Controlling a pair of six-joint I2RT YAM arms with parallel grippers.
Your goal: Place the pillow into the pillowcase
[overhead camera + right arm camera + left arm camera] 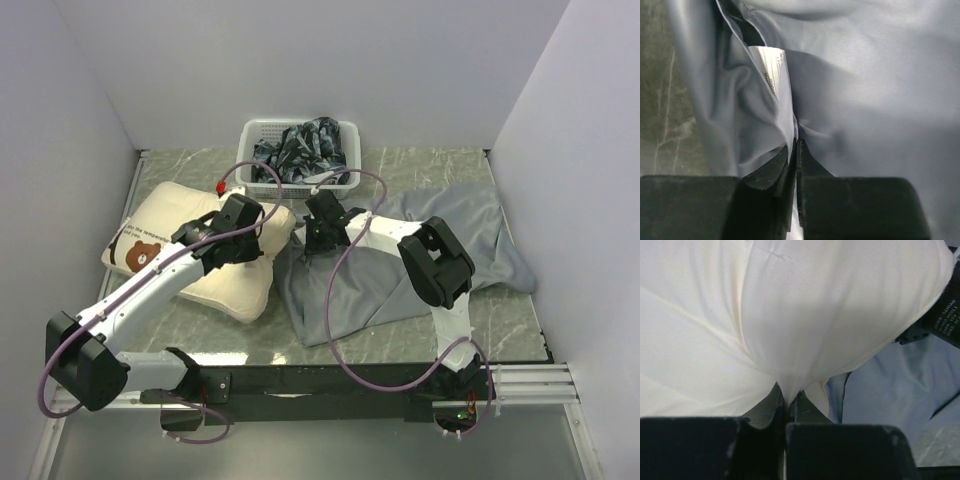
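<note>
Your left hand [787,401] is clamped on the pillow [235,290]: the wrist view shows both jaws pressed together on a pinched ridge of cream fabric, with the cloth fanning out above them. The pillow lies flat on the bench [430,165] at about 9 o'clock from the bench's middle. Its bear face [143,254] is at the far left end, and your grip is at the opposite end, toward the centre. Your right hand [796,150] is closed on a thin edge of the pillowcase [470,230]. Its jaws meet on a single fold of grey fabric, and the small white tag [771,67] sits just above them at about 11 o'clock from the jaws. The pillowcase is spread and rumpled at 3 o'clock from the bench's middle, with its near-left part bunched under the right arm. The pillow's gripped end and the pillowcase's left edge lie just beside each other. You cannot tell from these views whether they touch. None of the pillow is inside the pillowcase. At 12 o'clock, against the back wall, a white basket [255,135] holds a dark patterned cloth [305,150], apart from both hands.
</note>
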